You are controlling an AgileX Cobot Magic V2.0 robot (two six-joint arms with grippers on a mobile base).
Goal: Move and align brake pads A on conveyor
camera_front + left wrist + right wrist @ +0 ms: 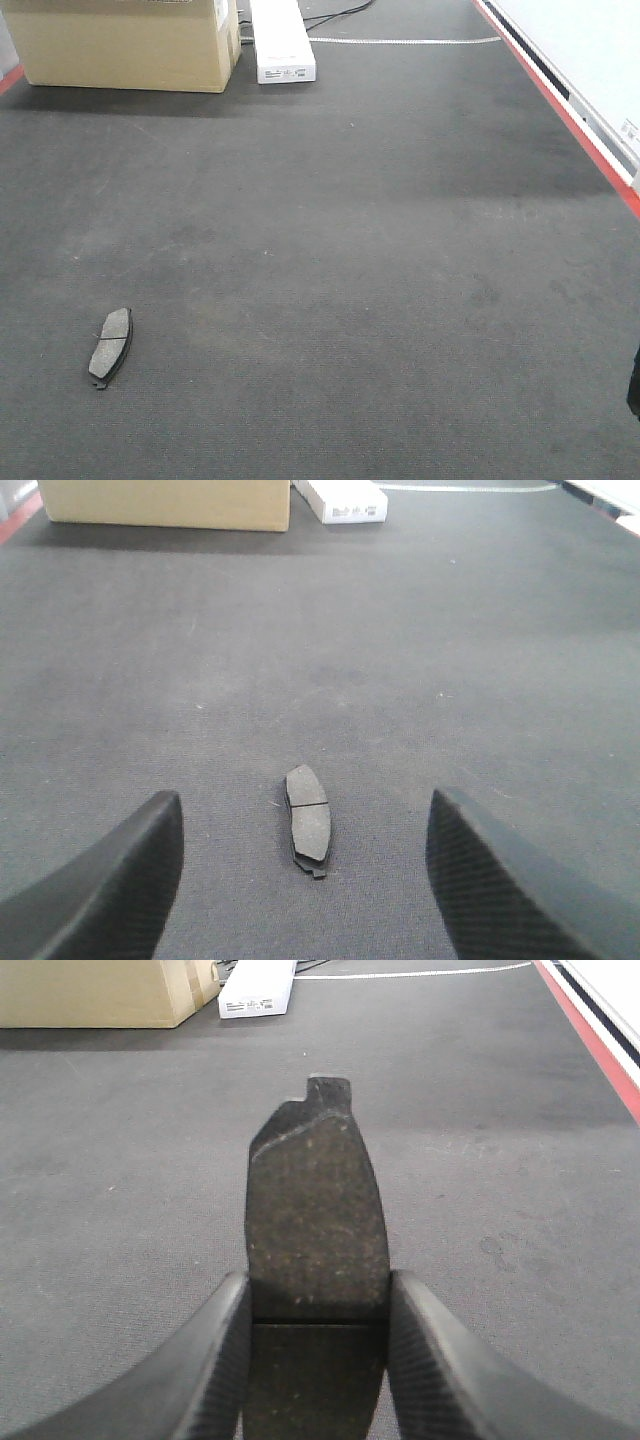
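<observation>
1. One brake pad [110, 345] lies flat on the belt [380, 250], near and to the left in the front view. Its long side runs roughly from near to far, leaning a little to the right.
2. The left gripper [302, 798] hangs over this pad with its fingers [110, 880] spread wide apart. The pad sits between them and a little beyond, and neither finger touches it.
3. The right gripper [318, 1285] is clamped on a second pad [315, 1180], one finger pressing each long edge. The pad points away from the wrist camera, with its small tab at the far end. It looks to be held off the belt, but how high cannot be told.
4. Only these two pads show, and any others are out of view. Nothing lies beside the brake pad on the belt, so no row is formed yet.
5. I judge the task to be at an early or middle stage. The second pad is yet to be set down and squared with the first.
6. At the far end, a white box [280, 40] carries a label with small dark print, which is too small to read.
7. The cardboard box [125, 45] left of it shows some dark print along its top edge in the front view.
8. No stamp or brand shows on either pad, nor on the red rail [560, 105] at the right.
</observation>
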